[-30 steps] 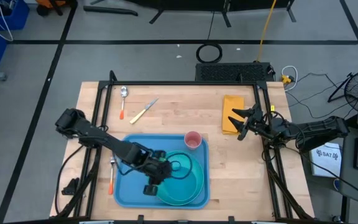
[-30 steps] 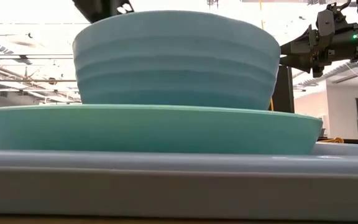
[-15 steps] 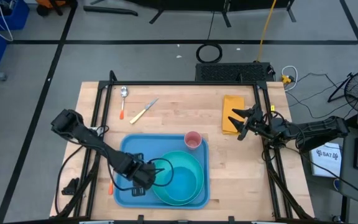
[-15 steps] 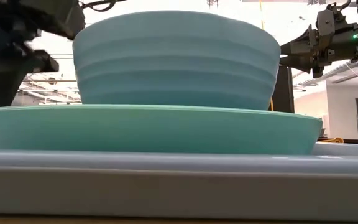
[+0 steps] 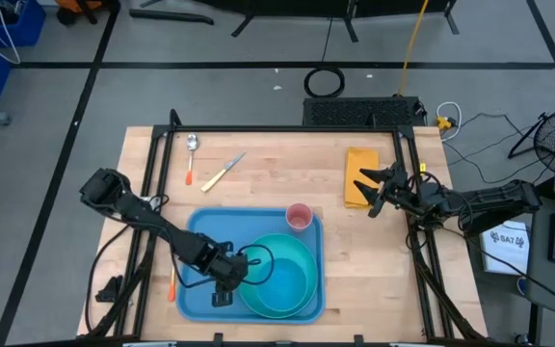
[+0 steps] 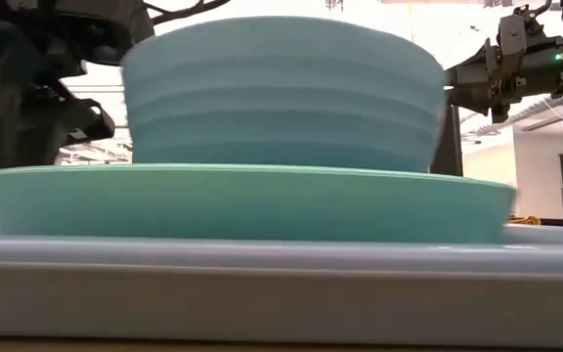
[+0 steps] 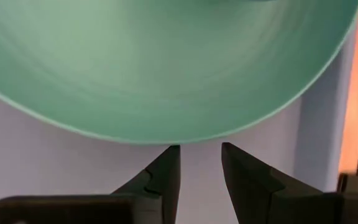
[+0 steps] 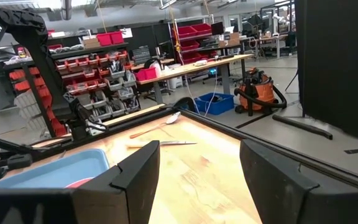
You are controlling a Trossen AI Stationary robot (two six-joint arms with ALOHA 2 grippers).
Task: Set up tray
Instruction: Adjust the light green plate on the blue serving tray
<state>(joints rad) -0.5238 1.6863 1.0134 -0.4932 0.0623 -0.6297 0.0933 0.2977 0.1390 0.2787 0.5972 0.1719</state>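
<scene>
The blue tray [image 5: 197, 289] lies at the table's near middle. On it rests a turquoise plate [image 5: 262, 305] with a turquoise bowl [image 6: 281, 93] standing on it, and a pink cup [image 5: 299, 217] stands in the tray's far right corner. My left gripper [image 5: 231, 284] is low over the tray floor at the plate's left rim, its fingers a narrow gap apart [image 7: 201, 149]. My right gripper [image 5: 366, 191] hovers half open over the near part of the yellow-orange napkin [image 5: 356, 162], touching nothing. My left gripper comes steeply down from the table's left, and its fingertips [image 7: 169, 155] meet the plate's left rim [image 7: 197, 140] just above the tray floor [image 7: 42, 162]. It grasps nothing; the tips push the rim from outside. The plate stays flat on the tray with the bowl on top.
A spoon [image 5: 192, 152] and a knife [image 5: 222, 172] lie on the wood at the far left. A fork with an orange handle [image 5: 172, 281] lies along the tray's left side. Bare wood shows between the tray and the napkin.
My left gripper has drawn back from over the plate toward the table's left and sunk onto the tray. It then moved right against the plate's rim. The plate and bowl have slid a little toward the table's right.
</scene>
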